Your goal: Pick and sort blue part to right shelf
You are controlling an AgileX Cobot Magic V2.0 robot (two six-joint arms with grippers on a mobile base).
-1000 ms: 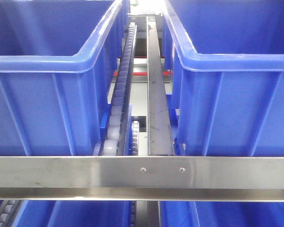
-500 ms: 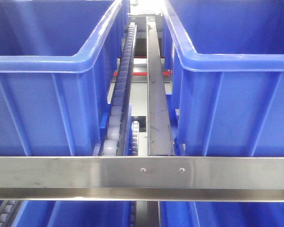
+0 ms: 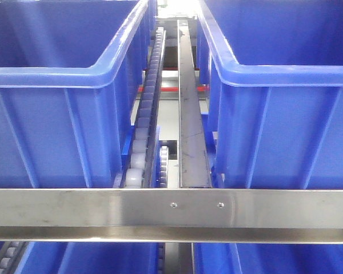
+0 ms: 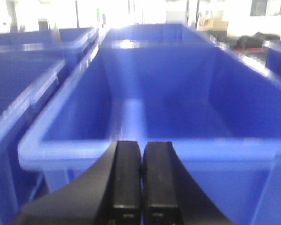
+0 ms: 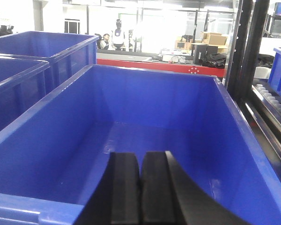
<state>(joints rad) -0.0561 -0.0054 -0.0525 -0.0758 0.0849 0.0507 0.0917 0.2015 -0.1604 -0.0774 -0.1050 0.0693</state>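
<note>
The blue part is out of view in every frame. The right shelf shows in the front view as a steel rack: a flat front rail with two screws, a roller track and a steel rib running back between two large blue bins. My left gripper is shut with nothing between its black fingers, in front of the near wall of an open blue bin. My right gripper is shut too, empty, over the near edge of a deep blue bin.
More blue bins stand to the left in both wrist views. A black rack post and rollers flank the right bin. A lower tier of bins shows under the front rail. A workshop lies behind.
Almost nothing differs; the front view has shifted by a pixel or two, and the rack and bins stand as before.
</note>
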